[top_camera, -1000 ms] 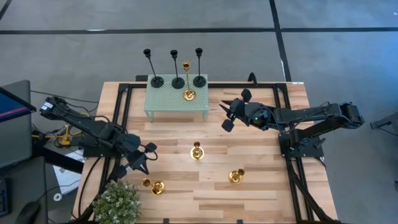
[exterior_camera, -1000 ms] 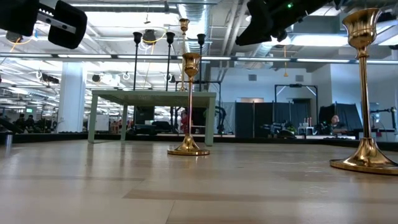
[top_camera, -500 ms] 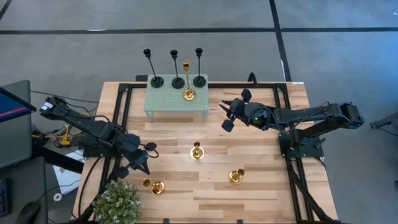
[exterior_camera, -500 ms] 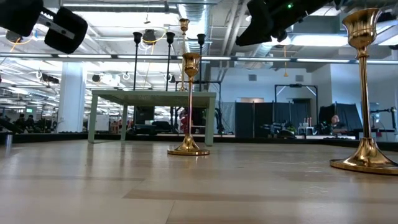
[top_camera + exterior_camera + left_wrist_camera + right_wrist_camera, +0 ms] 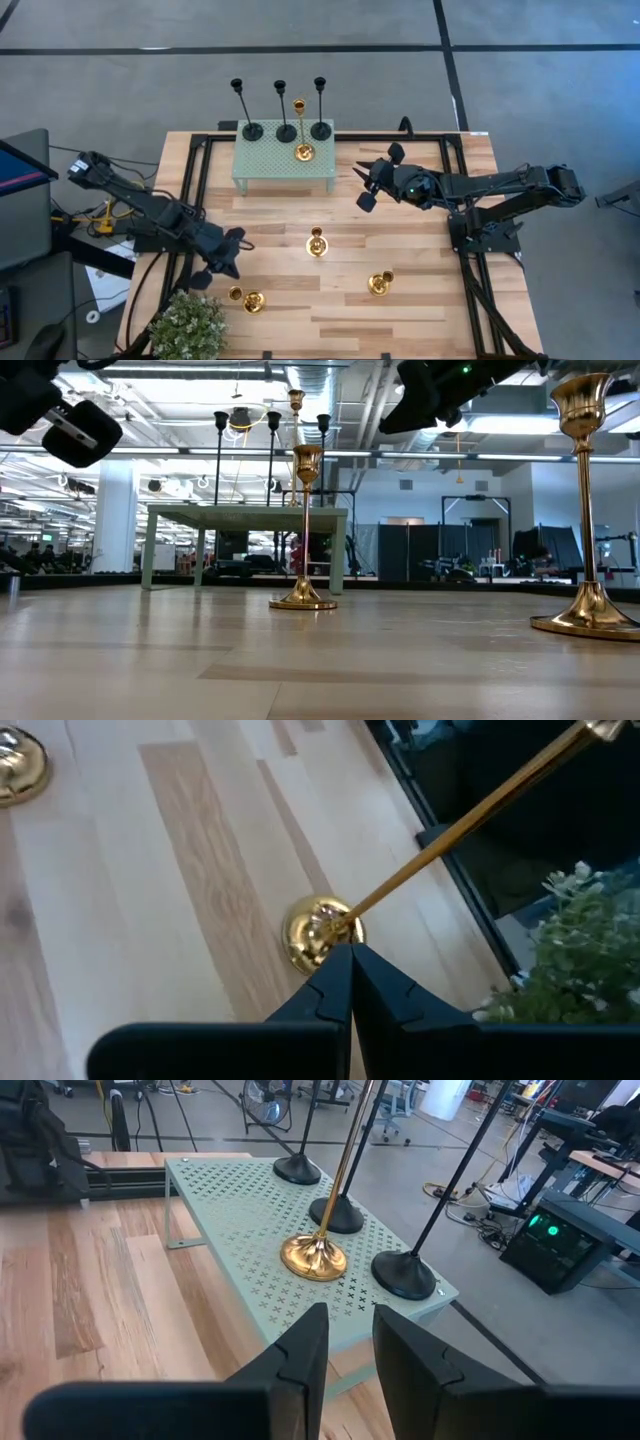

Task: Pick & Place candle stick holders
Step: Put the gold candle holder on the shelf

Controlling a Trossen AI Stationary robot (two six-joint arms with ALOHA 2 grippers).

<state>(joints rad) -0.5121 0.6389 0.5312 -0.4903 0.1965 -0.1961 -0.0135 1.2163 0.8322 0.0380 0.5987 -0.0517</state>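
Note:
On a pale green perforated stand (image 5: pixel 285 160) at the far side, three black candle stick holders (image 5: pixel 286 130) and one gold holder (image 5: pixel 303 152) rest on their round bases. Three more gold holders stand upright on the wooden table: one in the middle (image 5: pixel 317 243), one near right (image 5: pixel 380 283), one near left (image 5: pixel 252 300). My left gripper (image 5: pixel 228 258) hangs shut above the table, just far-left of the near-left holder (image 5: pixel 322 930), touching nothing. My right gripper (image 5: pixel 362 183) hovers open and empty, pointing at the stand (image 5: pixel 300 1230).
A potted plant (image 5: pixel 190 325) sits at the table's near left corner, close to the near-left holder. A black metal frame (image 5: pixel 195 180) runs along the table's sides. Bare wood lies between the three gold holders and in front of the stand.
My left gripper has rolled about its own line and swung a little toward the table's near edge and the near-left gold holder, staying shut. No holder has moved.

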